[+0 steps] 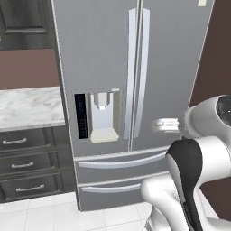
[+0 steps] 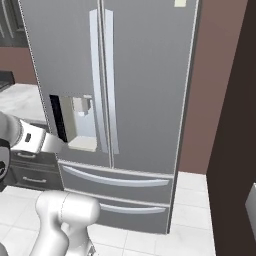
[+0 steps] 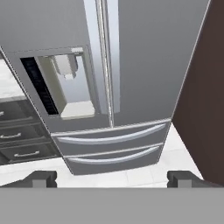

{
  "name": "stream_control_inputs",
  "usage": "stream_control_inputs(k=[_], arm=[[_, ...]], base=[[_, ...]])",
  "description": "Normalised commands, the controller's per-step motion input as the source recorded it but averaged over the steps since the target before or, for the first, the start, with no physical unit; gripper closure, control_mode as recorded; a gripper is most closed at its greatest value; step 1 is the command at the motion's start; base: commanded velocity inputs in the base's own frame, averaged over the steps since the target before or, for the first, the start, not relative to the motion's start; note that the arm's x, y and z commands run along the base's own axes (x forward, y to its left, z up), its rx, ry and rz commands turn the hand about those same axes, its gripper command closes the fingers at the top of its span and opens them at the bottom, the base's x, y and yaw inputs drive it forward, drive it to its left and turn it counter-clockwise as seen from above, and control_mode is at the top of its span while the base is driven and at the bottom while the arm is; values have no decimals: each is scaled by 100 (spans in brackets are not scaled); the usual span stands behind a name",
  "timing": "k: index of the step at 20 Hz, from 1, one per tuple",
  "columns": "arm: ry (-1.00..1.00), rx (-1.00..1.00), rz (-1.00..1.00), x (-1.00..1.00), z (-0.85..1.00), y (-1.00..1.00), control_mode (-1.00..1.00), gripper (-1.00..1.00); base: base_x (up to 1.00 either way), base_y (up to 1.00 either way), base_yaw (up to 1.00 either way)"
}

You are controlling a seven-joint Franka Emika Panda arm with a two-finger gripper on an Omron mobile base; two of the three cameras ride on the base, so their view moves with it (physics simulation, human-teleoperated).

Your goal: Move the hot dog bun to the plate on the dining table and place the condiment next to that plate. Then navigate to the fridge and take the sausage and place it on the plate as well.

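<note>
The fridge (image 1: 131, 90) stands directly in front of the robot with both doors closed and both bottom drawers pushed in. Its two long handles (image 3: 103, 61) meet at the middle seam, and the water dispenser panel (image 2: 75, 122) is on the left door. The gripper (image 3: 112, 178) faces the fridge with its fingertips (image 3: 41, 178) wide apart, holding nothing

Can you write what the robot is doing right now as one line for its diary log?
place: facing fridge | doors: shut | end effector: open, holding nothing | next: likely open a door
</note>
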Motion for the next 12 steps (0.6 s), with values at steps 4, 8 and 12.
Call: stream_control_inputs(k=[4,8,12], arm=[[-1,6,-1,74,1,-13,-100,-100],[0,11,0,99,16,-31,-100,-100],[0,8,0,81,25,-42,-100,-100]], base=[[0,0,0],[0,0,0],[0,0,0]])
